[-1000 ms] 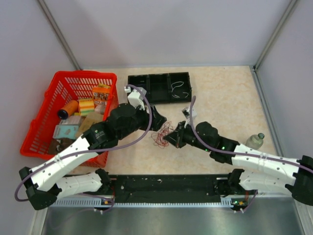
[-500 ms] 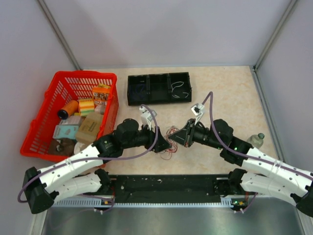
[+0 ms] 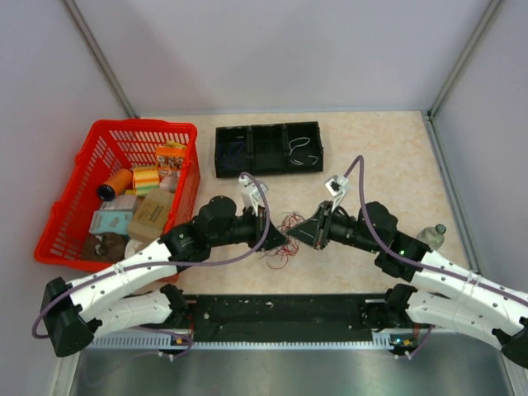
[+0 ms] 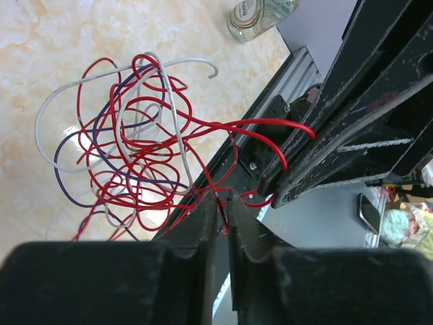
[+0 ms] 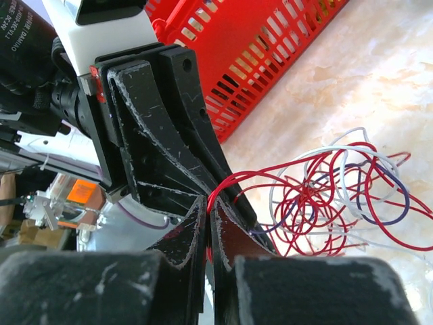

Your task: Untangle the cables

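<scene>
The cables point(image 3: 288, 223) are a small tangle of red, white and dark blue wires, lifted off the table between my two grippers, with loops hanging down. My left gripper point(image 3: 280, 240) reaches in from the left, its jaws nearly together with a red strand point(image 4: 223, 200) pinched at the tips. My right gripper point(image 3: 303, 236) faces it from the right, shut on another red strand point(image 5: 211, 200). In the left wrist view the tangle point(image 4: 135, 152) hangs beyond my fingertips. The right wrist view shows the tangle point(image 5: 338, 196) to the right of my jaws.
A red basket point(image 3: 78, 190) full of packets stands at the left. A black compartment tray point(image 3: 268, 148) holding a few wires lies at the back. A small bottle point(image 3: 430, 237) stands at the right. A black rail point(image 3: 280, 318) runs along the near edge.
My left gripper came down from near the tray to the tangle and closed on a red strand. My right gripper lifted the tangle slightly and shifted right.
</scene>
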Robot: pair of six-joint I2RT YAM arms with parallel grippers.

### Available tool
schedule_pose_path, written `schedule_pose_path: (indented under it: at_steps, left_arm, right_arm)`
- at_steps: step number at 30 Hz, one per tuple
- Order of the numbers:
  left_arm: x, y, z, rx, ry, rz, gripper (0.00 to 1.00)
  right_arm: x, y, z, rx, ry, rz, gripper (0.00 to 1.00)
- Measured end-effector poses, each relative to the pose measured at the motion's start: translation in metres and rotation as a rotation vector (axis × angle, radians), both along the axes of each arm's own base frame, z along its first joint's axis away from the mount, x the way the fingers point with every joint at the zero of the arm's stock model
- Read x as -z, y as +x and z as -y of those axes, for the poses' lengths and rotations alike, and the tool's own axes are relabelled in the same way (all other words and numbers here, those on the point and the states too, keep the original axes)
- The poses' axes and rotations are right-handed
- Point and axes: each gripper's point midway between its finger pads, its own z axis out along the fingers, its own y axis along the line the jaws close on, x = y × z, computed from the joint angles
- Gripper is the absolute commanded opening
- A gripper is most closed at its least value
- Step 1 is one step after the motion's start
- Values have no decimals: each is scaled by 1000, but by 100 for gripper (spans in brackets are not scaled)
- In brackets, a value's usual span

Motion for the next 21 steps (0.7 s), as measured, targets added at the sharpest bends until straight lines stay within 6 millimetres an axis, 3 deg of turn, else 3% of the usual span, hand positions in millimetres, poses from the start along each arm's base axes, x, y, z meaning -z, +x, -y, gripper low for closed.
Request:
schedule_pose_path:
  at_steps: [1, 6, 9, 11, 13, 17, 21]
  left_arm:
    - [0, 0, 1, 0, 1, -3, 0]
    - [-5, 1, -1, 0, 15, 10, 0]
    - [-21, 1, -12, -19, 19, 66, 0]
    - [-43, 3, -25, -55, 4, 134, 0]
    - [-77, 5, -46, -120, -33, 234, 0]
    - [-178, 4, -100, -287, -156, 457, 0]
    - [-297, -17, -157, -408, -334, 661, 0]
  right_arm:
    - [0, 0, 0, 1, 0, 1, 0]
    - [5, 8, 5, 53, -23, 4, 0]
    - [25, 32, 21, 216, -101, -18, 0]
    - [53, 50, 44, 368, -194, -41, 0]
    - [88, 65, 73, 503, -310, -72, 0]
    - [145, 87, 133, 715, -481, -162, 0]
    - [174, 90, 162, 793, -582, -224, 0]
